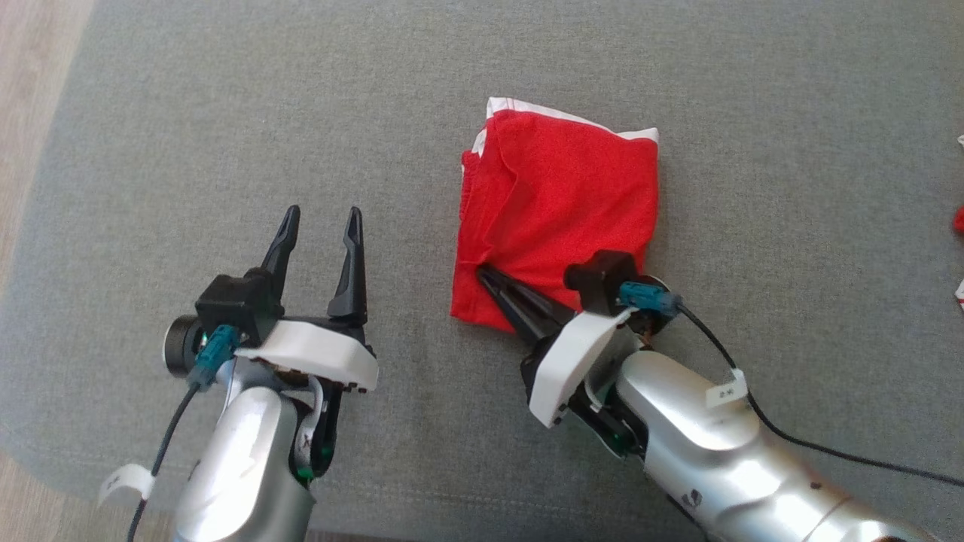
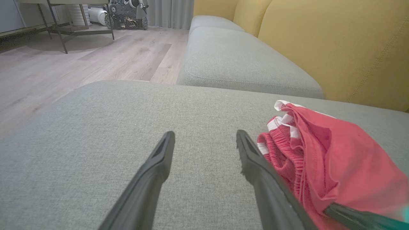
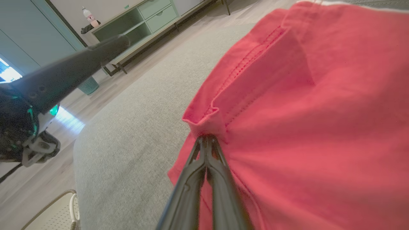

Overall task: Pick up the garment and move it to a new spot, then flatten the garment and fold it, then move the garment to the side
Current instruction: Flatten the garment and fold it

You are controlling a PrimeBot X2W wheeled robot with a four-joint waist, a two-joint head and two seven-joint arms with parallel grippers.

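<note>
pinching a small fold at the near left edge of the red shorts (image 1: 557,218), our right gripper (image 1: 482,272) has its fingers pressed tight together on the cloth. the shorts lie folded into a rough square about mid-way across the grey seat cushion (image 1: 226,113), white trim at the far edge and the elastic waistband on the left.

we judge the grip to be thin. it may catch only the top layer, so a pull could peel the stack open or let the fold slip out. dragging across the coarse cushion weave could also bunch the lower layers. our left gripper (image 1: 321,226) hovers near the shorts' left side, fingers spread wide and holding nothing. a sideways move that way could run the cloth into it.

we count one pair of shorts, two grippers with two fingers each, three seat cushions in the left wrist view, and a few red and white scraps (image 1: 959,220) at the right edge, too cropped to identify.
</note>
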